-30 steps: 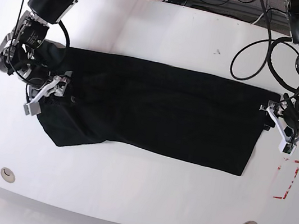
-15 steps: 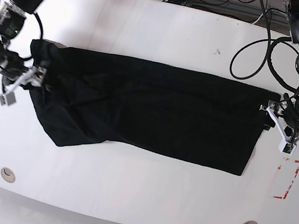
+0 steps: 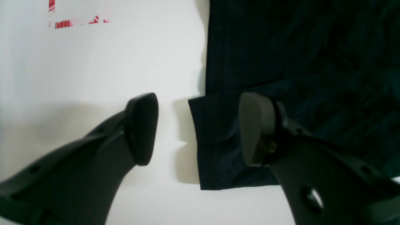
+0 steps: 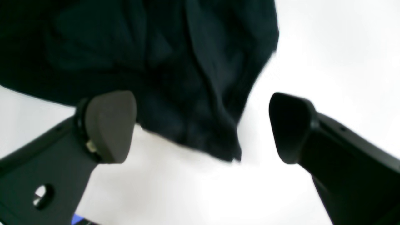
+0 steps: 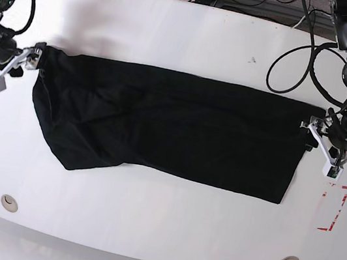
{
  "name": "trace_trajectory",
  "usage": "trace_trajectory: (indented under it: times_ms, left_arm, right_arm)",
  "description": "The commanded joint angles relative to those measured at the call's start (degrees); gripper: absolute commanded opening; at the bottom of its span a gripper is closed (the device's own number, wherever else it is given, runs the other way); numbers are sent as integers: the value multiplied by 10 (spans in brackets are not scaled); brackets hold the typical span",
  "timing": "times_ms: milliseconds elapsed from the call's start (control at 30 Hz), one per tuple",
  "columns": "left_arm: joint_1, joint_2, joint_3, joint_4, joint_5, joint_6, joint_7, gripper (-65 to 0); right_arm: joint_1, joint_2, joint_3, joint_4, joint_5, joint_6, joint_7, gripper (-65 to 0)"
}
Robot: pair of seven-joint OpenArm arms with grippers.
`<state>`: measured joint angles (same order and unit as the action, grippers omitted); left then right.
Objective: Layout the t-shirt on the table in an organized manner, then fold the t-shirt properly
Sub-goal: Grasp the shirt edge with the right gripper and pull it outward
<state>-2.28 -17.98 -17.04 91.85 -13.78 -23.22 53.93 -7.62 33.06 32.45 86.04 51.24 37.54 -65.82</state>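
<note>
Pulled outward since the earlier frames: right gripper (image 5: 12,71) now off the cloth at the base view's far left, beside the upper left corner of the plain black soft-fabric t-shirt (image 5: 167,126), that corner drawn further left than a second ago. Spread across the middle of the glossy white tabletop (image 5: 175,38), long axis running side to side in the base view, upper edge fairly straight, lower left part sagging down into a rounded lobe toward the near edge, right end cut nearly square. No print, label or readable writing visible on the fabric. Seen from the right wrist camera: a bunched, wrinkled fold of the t-shirt (image 4: 175,62) hanging between the wide-apart fingers (image 4: 107,125) without touching either pad, nothing gripped. Seen from the left wrist camera: left gripper (image 3: 197,128) parted, one pad over a folded hem corner of the t-shirt (image 3: 297,56), the other pad over bare table (image 3: 93,68), not clamped. Red dashed rectangle mark (image 5: 333,208) on the table just below the left gripper (image 5: 329,149); no legible text in it. Two round grommets (image 5: 9,202) near the front edge, well apart.
</note>
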Motion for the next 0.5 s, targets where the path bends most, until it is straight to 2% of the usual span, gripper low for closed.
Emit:
trace_trajectory:
  times_ms: [0,67,267,400,433,467]
  left_arm:
    - [-10,-10,-2,11,-4,0,-12,-265]
    - [-10,-10,-2,11,-4,0,-12,-265]
    - [-10,-10,-2,11,-3,0,-12,-265]
    - [-10,-10,-2,11,-3,0,-12,-265]
    - [-10,-10,-2,11,-3,0,-12,-265]
    - [-10,-10,-2,11,-2,0,-12,-265]
  right_arm:
    - [12,14,3,9,15,15,17,0]
    - [19,13,-5,10,18,25,17,0]
    - [47,-11,-56,17,17,25,17,0]
    - [49,-41,-60,17,13,25,17,0]
    - [53,-45,-60,17,13,25,17,-6]
    - [56,-49,-61,17,13,25,17,-52]
